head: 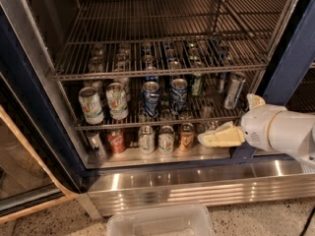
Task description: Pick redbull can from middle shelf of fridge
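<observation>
The fridge (294, 58) stands open. The redbull can (234, 90), slim and silver-grey, stands upright at the right end of the middle shelf (162, 123). My gripper (227, 119) is at the right, in front of the fridge, just below and right of the can and not touching it. It is open and empty. One cream finger (220, 136) points left below the shelf's front rail; the other (255, 101) shows beside the can.
On the middle shelf stand two white-and-green cans (91, 104), two blue-and-silver cans (151, 98) and a green can (197, 84). Several cans (166, 139) stand on the floor panel. A wire rack (162, 58) lies above. A clear plastic bin (157, 221) sits below the ribbed base panel (197, 183).
</observation>
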Robot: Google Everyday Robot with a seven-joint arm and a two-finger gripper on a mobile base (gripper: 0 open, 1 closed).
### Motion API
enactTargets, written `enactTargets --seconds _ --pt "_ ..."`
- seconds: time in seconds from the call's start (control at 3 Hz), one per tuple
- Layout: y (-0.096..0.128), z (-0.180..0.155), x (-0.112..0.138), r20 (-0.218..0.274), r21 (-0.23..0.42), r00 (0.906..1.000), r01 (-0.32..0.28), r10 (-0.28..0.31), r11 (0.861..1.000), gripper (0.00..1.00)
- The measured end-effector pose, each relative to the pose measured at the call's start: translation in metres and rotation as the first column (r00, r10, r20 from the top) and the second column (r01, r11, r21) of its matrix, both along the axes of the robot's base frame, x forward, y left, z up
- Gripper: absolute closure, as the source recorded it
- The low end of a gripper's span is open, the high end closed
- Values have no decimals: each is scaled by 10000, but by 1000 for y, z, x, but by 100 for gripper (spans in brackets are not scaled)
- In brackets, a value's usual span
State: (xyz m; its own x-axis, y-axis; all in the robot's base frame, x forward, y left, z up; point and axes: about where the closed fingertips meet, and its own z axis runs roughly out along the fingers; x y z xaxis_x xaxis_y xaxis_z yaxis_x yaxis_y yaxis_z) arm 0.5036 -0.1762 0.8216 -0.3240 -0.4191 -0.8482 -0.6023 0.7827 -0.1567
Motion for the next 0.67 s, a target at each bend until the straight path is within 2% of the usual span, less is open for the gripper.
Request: enactTargets --seconds 0.33,0.67 --pt "3 -10 11 117 528 9998 132 -138 9985 0" --pt "3 -10 11 117 528 9998 132 -138 9985 0"
